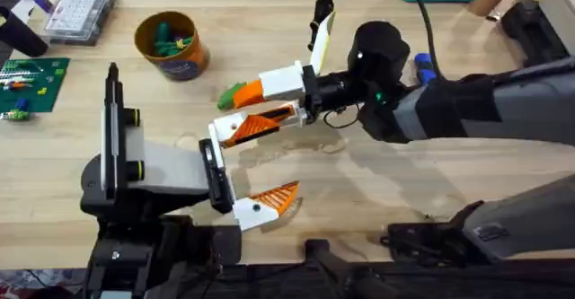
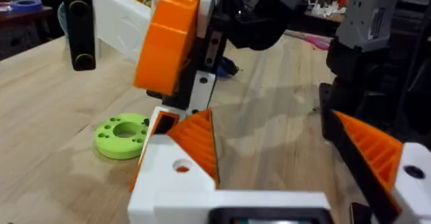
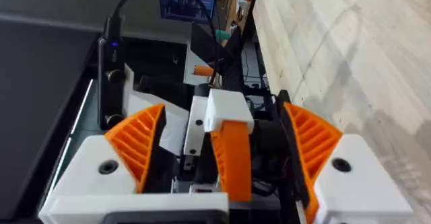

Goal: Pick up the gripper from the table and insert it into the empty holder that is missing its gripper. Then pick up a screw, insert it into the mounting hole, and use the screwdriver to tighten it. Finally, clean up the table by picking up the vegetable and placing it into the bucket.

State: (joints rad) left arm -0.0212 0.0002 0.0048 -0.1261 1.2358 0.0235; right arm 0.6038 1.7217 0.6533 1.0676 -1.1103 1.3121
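My left gripper (image 1: pixel 274 160) is open wide above the table's middle. Each of its orange ribbed fingers (image 2: pixel 199 143) sits in a white holder (image 2: pixel 172 183) with a small mounting hole (image 2: pixel 182 165). My right gripper (image 3: pixel 225 109) reaches in from the right, rolled on its side and open. Between its fingers, touching neither, stands an orange finger on a white base (image 3: pixel 229 140). The orange-brown bucket (image 1: pixel 187 64) stands at the back left with a green vegetable (image 1: pixel 164 39) inside. The loose gripper and the screw are out of view.
A lime-green ring (image 2: pixel 121 136) lies on the table beside my left fingers. A clear parts box (image 1: pixel 79 12) and a green board (image 1: pixel 31 79) sit at the far left. A black cable (image 1: pixel 427 30) runs above the right arm.
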